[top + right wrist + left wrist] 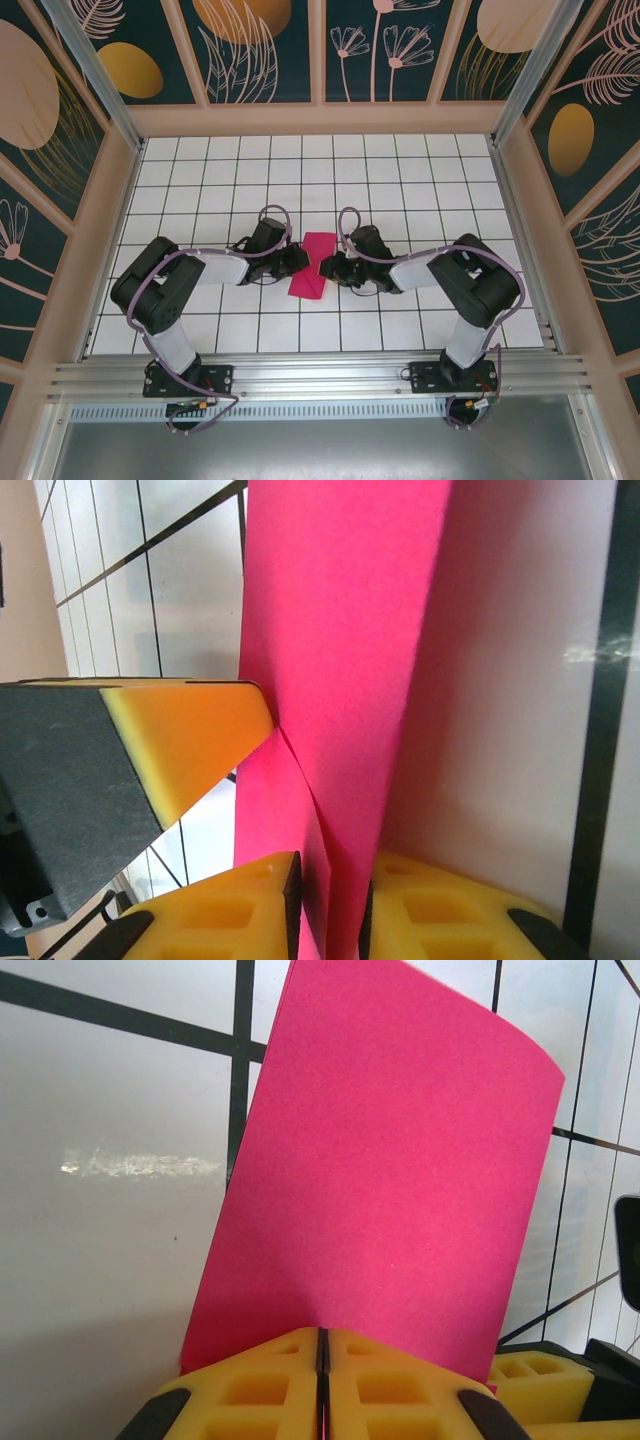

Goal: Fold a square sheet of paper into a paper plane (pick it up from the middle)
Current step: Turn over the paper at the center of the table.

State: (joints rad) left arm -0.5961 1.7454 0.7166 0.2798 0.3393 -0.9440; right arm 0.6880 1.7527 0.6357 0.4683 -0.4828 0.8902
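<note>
Pink paper near edge hidden behind left tool; top cut off in right wrist view

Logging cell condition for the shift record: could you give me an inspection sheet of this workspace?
Surface: white gridded table.
Job's things: pink paper, folded, mid-table between the grippers.
Clutter: nothing seen.
Grippers: left gripper shut on the paper's edge; right gripper straddles the paper, grip unclear.
Cables: purple cables loop clear of the paper.
Surroundings: floral wall panels; metal rail at near edge.
</note>
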